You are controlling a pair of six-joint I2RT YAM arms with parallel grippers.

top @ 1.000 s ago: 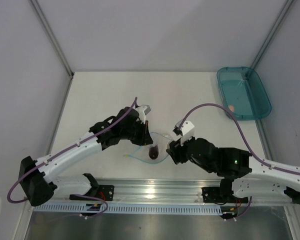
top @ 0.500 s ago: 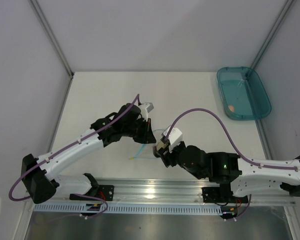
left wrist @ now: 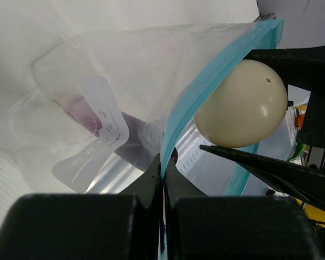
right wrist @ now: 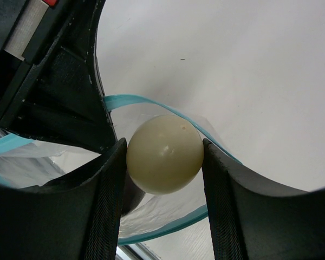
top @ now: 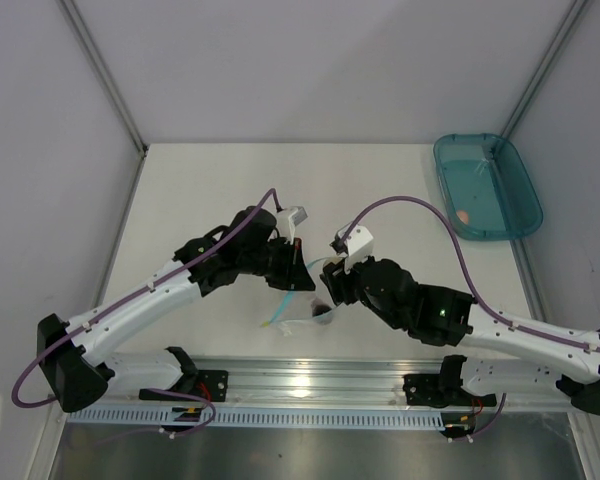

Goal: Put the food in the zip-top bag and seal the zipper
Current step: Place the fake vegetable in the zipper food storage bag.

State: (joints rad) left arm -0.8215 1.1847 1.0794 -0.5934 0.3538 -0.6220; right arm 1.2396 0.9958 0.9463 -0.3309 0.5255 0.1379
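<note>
My left gripper is shut on the teal-blue zipper of the clear zip-top bag and holds the bag's mouth up above the table. A dark purple piece lies inside the bag behind the white label; from above it shows near the bag's bottom. My right gripper is shut on a pale cream ball and holds it at the bag's open mouth, between the two zipper edges. From above the two grippers are close together mid-table.
A teal plastic tray stands at the back right with a small peach-pink piece in it. The metal rail runs along the near edge. Grey walls close the table on the left, right and back.
My right gripper has shifted slightly left and back at the bag's mouth. The bag now hangs higher from my left gripper, the purple piece at its bottom.
</note>
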